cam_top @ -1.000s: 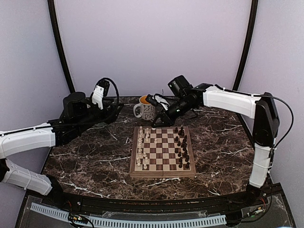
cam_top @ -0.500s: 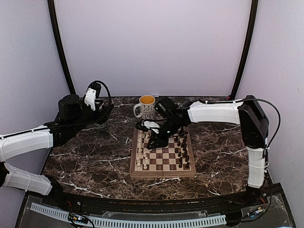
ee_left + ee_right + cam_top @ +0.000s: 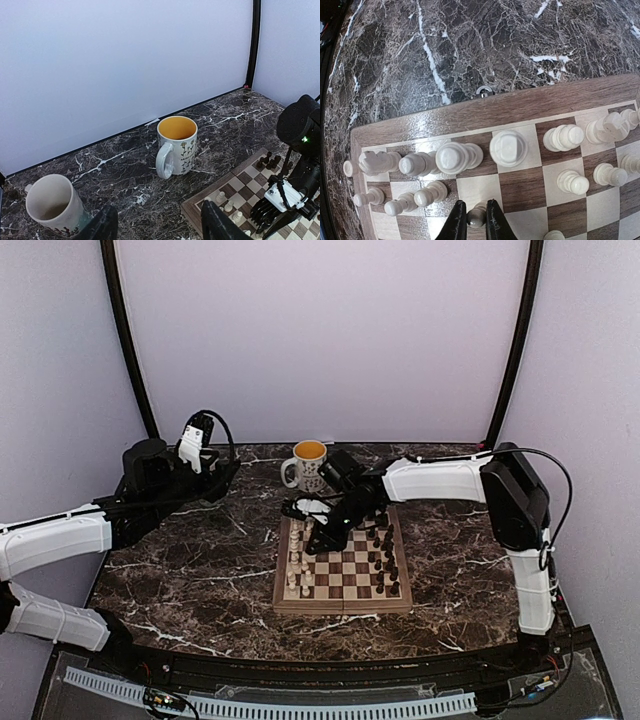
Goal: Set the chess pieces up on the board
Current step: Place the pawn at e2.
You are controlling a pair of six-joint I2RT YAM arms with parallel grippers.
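The wooden chessboard (image 3: pixel 342 560) lies mid-table, cream pieces (image 3: pixel 297 560) along its left side and dark pieces (image 3: pixel 384 550) along its right. My right gripper (image 3: pixel 318 538) hangs over the board's far left part. In the right wrist view its black fingers (image 3: pixel 456 225) are shut on the head of a cream pawn (image 3: pixel 476 216) above a light square, in front of the cream back row (image 3: pixel 508 148). My left gripper (image 3: pixel 157 225) is open and empty, held above the marble left of the board (image 3: pixel 235 192).
A white mug with a yellow inside (image 3: pixel 306 466) stands just behind the board; it also shows in the left wrist view (image 3: pixel 176 146). A second pale mug (image 3: pixel 54 205) stands at the far left. A small metal clasp (image 3: pixel 484 90) sits on the board's edge.
My right arm has swung from beside the mug down and left over the board's cream side with its gripper shut. My left arm pulled back slightly to the left.
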